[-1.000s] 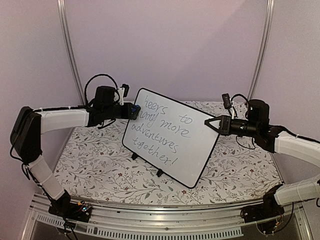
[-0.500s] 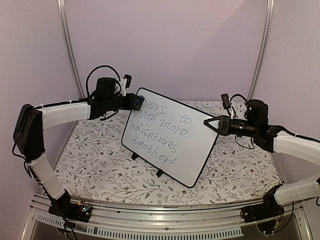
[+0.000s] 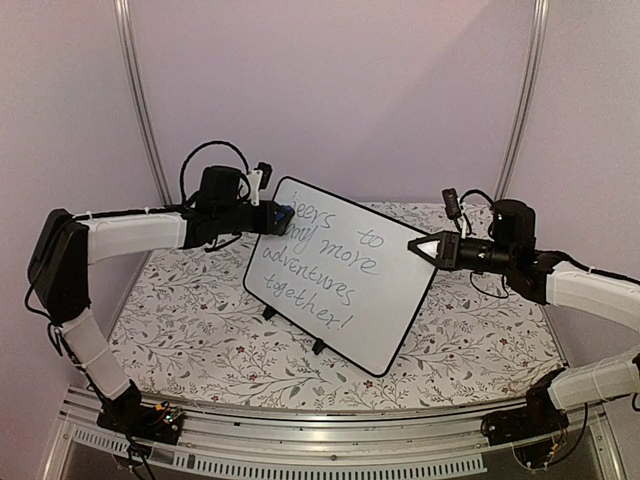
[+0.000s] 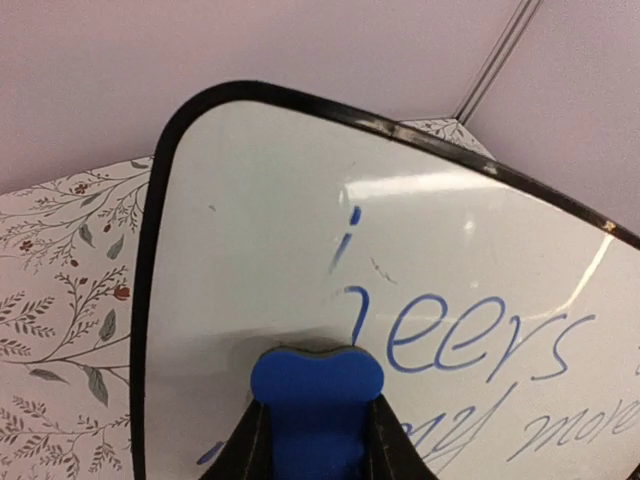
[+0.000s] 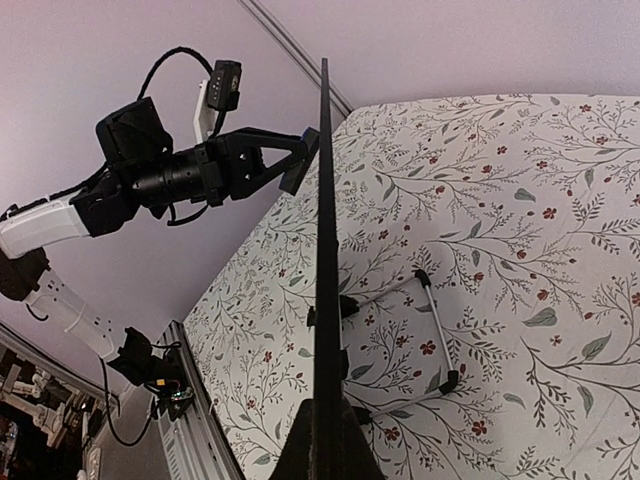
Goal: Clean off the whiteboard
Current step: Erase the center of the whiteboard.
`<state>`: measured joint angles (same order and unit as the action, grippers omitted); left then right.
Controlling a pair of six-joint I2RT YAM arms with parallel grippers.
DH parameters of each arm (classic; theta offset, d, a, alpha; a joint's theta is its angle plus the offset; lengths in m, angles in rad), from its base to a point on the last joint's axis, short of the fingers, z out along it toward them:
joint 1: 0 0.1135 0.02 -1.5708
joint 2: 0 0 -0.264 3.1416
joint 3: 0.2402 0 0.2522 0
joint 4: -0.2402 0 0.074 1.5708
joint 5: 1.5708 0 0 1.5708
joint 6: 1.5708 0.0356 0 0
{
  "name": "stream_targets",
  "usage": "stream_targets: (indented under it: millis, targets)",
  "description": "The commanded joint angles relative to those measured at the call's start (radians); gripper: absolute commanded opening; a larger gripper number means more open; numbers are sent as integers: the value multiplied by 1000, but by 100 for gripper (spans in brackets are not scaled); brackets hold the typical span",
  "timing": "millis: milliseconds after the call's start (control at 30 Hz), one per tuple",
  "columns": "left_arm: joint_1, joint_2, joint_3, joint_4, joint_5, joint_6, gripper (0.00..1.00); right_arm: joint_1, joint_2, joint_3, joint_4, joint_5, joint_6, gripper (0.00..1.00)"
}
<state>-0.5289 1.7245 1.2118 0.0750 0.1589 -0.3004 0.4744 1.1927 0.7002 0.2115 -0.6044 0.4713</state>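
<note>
From above, the whiteboard (image 3: 345, 280) stands on its small feet in the middle of the tabletop (image 3: 170, 320), leaning back and covered in handwriting. The left hand (image 3: 281, 216), pinching a blue eraser (image 3: 284, 213), meets the board's 10 o'clock corner, where the first word begins, a sensible place to start wiping. The right hand (image 3: 421, 246) is pressed together on the frame at the board's 2 o'clock edge, apparently bracing it against the eraser's push.

In the left wrist view, the eraser sits at 6 o'clock between the fingers (image 4: 250, 445), against the glossy face. The letter above it is smeared, while "eers" towards 3 o'clock is intact.

In the right wrist view, the board runs edge-on from 6 o'clock upward, its frame nipped between that hand's fingers.
</note>
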Motion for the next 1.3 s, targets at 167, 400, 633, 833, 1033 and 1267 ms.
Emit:
stream_targets:
  millis: [167,400,633,833,1033,1267]
  targets:
    - [-28,34,43,-61,-33,-9,0,26,27,10,-60,-99,-115,0]
    - [-21,127,235,-143,-85,24,0,26,16,7,-63,-99,-111,0]
    - [-18,106,183,-165,-88,4,0,26,13,6,-66,-101,-110,0]
    - [-44,41,27,-177,-106,-29,0,26,20,6,-64,-104,-112,0]
    - [-63,24,-20,-154,-105,-32,0,26,28,8,-60,-108,-109,0]
    - [-72,68,120,-138,-55,1,0,26,30,19,-66,-113,-105,0]
